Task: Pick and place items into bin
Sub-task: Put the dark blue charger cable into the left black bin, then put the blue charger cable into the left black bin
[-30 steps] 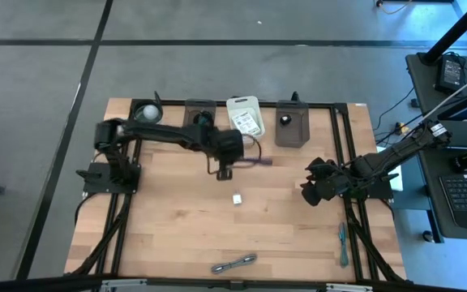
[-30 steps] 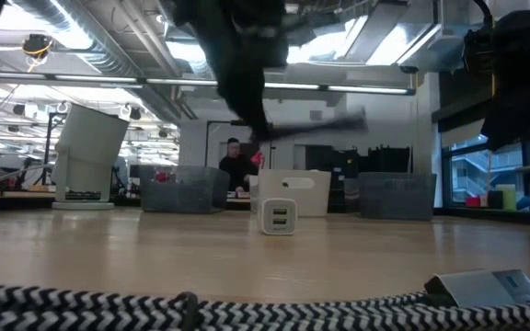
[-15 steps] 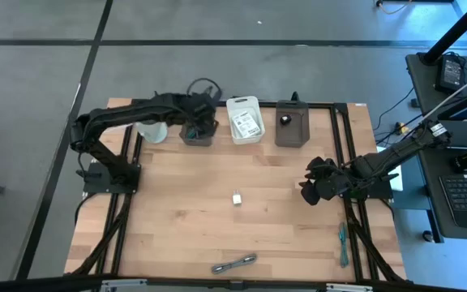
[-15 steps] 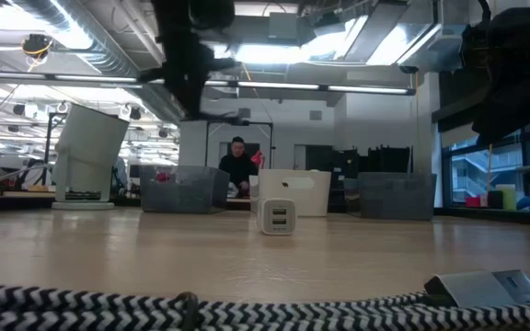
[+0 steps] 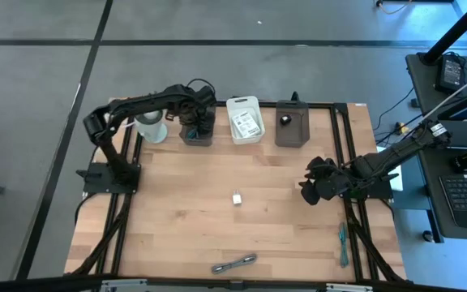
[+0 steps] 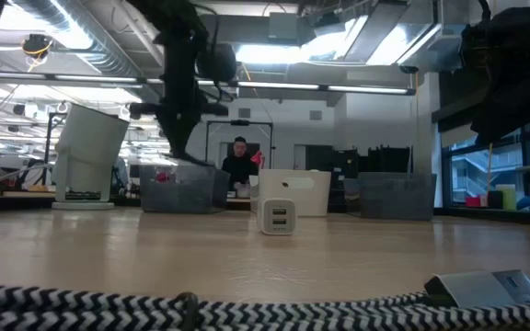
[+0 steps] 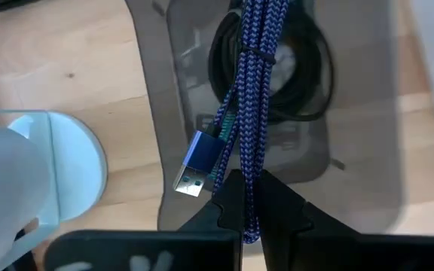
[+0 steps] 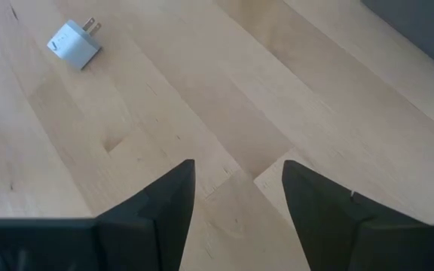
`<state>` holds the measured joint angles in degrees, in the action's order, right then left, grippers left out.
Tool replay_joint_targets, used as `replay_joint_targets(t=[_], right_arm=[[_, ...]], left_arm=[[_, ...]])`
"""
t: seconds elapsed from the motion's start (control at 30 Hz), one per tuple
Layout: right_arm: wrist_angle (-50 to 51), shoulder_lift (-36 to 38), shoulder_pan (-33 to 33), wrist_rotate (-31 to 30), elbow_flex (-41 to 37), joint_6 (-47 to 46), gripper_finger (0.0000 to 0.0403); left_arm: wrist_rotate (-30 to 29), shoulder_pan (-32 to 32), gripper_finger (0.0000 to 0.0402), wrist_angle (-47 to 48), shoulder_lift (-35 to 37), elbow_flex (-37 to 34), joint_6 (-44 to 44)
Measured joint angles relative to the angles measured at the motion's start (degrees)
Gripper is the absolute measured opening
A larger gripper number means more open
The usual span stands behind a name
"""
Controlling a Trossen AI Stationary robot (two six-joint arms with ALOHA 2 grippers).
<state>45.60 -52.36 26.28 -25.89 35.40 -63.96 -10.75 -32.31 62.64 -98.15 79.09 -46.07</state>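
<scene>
My left gripper [image 5: 196, 116] is shut on a purple braided USB cable bundle [image 7: 251, 90] above the leftmost grey bin [image 5: 198, 135] at the table's far edge. A coiled black cable [image 7: 311, 71] lies in that bin [image 7: 356, 113]. My right gripper [image 8: 238, 197] waits open above bare wood at the table's right side [image 5: 315, 182]. A small white charger cube [image 5: 237, 198] lies on its side mid-table and also shows in the right wrist view [image 8: 74, 42] and the low view [image 6: 277, 218]. My left gripper pinches the folded purple bundle between its two fingers at one end of the bundle [image 7: 247, 197], several strands together. The fingers point down from above. The bundle is lifted clear and hangs below them over the bin, its USB plug [image 7: 194, 167] loose at the side.
A pale round cup [image 5: 151, 127] stands just left of the grey bin. A white bin with printed cards [image 5: 246, 120] and another grey bin [image 5: 292, 126] sit to its right. A black-and-white braided cable [image 5: 233, 264] lies by the near edge, a teal tool [image 5: 343, 239] at the right rail.
My left gripper has carried the purple cable from mid-table toward the far edge and left, arriving above the leftmost grey bin, and has stayed shut on it. The right arm has kept still.
</scene>
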Motion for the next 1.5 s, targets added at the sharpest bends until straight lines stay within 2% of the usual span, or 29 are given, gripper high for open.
replay_joint_targets(t=[0.23, 0.53, 1.13, 1.37, 1.5], right_arm=[[0.00, 0.00, -0.02, -0.09, 0.00, 0.00, 0.0204], [0.02, 0.00, 0.00, -0.16, 0.00, 0.06, 0.0204], [0.04, 0.00, -0.02, -0.13, 0.00, 0.04, 0.0204], [0.02, 0.00, 0.00, -0.11, 0.00, 0.04, 0.0204], [-0.03, 0.00, 0.00, -0.11, 0.00, 0.02, 0.0204]], left_arm=[[0.89, -1.91, 0.0013, 2.01, -3.96, 0.00, -2.10], [-0.24, -2.46, 0.0017, 2.10, -4.24, 0.00, -5.05], [-1.29, -2.19, 0.0111, 1.93, -4.24, 0.00, -5.79], [0.03, -1.41, 0.0125, 1.85, -1.46, 0.02, -5.25], [-2.74, 0.92, 0.0119, 1.60, 2.62, 0.04, -5.25]])
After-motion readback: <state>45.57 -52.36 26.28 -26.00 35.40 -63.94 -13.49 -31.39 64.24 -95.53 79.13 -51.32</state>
